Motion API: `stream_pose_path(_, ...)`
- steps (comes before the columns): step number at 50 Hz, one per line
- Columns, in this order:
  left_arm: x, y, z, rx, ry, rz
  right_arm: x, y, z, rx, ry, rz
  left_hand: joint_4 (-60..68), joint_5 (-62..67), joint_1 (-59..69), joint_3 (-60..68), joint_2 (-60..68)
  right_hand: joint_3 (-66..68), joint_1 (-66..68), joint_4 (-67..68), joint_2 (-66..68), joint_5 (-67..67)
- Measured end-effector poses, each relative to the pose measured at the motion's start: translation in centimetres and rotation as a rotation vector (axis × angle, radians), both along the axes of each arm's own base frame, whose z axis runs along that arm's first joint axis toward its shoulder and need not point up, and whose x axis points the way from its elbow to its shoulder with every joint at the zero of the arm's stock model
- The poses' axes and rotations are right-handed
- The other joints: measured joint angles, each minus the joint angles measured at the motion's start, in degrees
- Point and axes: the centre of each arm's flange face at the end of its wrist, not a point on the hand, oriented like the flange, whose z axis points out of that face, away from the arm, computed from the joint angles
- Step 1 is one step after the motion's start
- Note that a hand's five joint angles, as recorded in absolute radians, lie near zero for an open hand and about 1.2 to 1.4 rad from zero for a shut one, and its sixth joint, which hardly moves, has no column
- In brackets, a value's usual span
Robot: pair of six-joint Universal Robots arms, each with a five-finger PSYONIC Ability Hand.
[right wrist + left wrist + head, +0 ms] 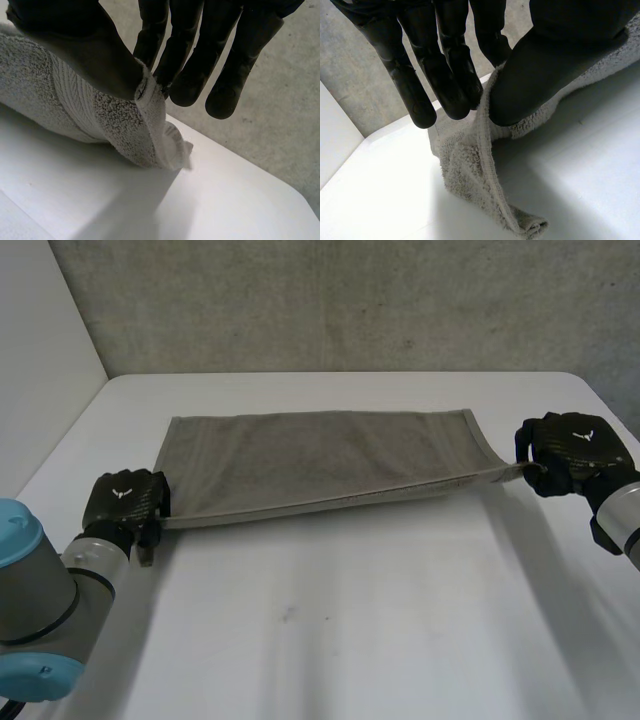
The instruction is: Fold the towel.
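A grey towel (320,465) lies stretched across the white table (330,620), its near edge lifted off the surface. My left hand (125,502) pinches the towel's near left corner. In the left wrist view the thumb presses the cloth (470,165) against the fingers (450,85), and a loose corner hangs below. My right hand (572,452) holds the near right corner; in the right wrist view its thumb (85,50) pins the towel's edge (125,125) against the fingers. The towel is pulled taut between both hands.
A grey concrete wall (330,300) runs behind the table's far edge. A white panel (40,360) stands at the left. Bare table surface lies in front of the towel.
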Motion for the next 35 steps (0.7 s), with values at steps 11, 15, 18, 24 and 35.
stream_pose_path(11, 0.0, -0.1, -0.6, 0.015, -0.010, 0.001, 0.2, 0.5, -0.3, 0.056, 0.010, 0.023, -10.2, -10.3, -10.0, -10.2, -10.2, 0.0, 0.0, 0.0, 0.0, 0.0)
stream_pose_path(15, 0.0, -0.2, -0.8, 0.018, -0.012, 0.001, 0.2, 0.5, -0.5, 0.063, 0.019, 0.022, -10.6, -10.7, -10.4, -10.5, -10.6, 0.0, 0.0, 0.0, 0.0, 0.0)
stream_pose_path(18, 0.0, -0.3, -0.8, 0.018, -0.012, 0.002, 0.0, 0.4, -0.5, 0.059, 0.027, 0.012, -10.7, -10.8, -10.5, -10.6, -10.7, 0.0, 0.0, 0.0, 0.0, 0.0)
stream_pose_path(24, 0.1, -0.4, -0.8, 0.020, -0.013, 0.008, -0.8, -0.1, -0.3, 0.047, 0.033, -0.024, -12.8, -13.0, -12.8, -12.9, -12.9, 0.0, 0.0, 0.1, 0.0, 0.0)
stream_pose_path(35, 0.5, -0.1, -0.4, 0.027, -0.046, 0.009, -1.9, -0.6, -0.1, 0.036, 0.040, -0.085, -20.1, -20.4, -19.9, -20.0, -20.1, 0.1, 0.0, 0.2, 0.0, 0.0)
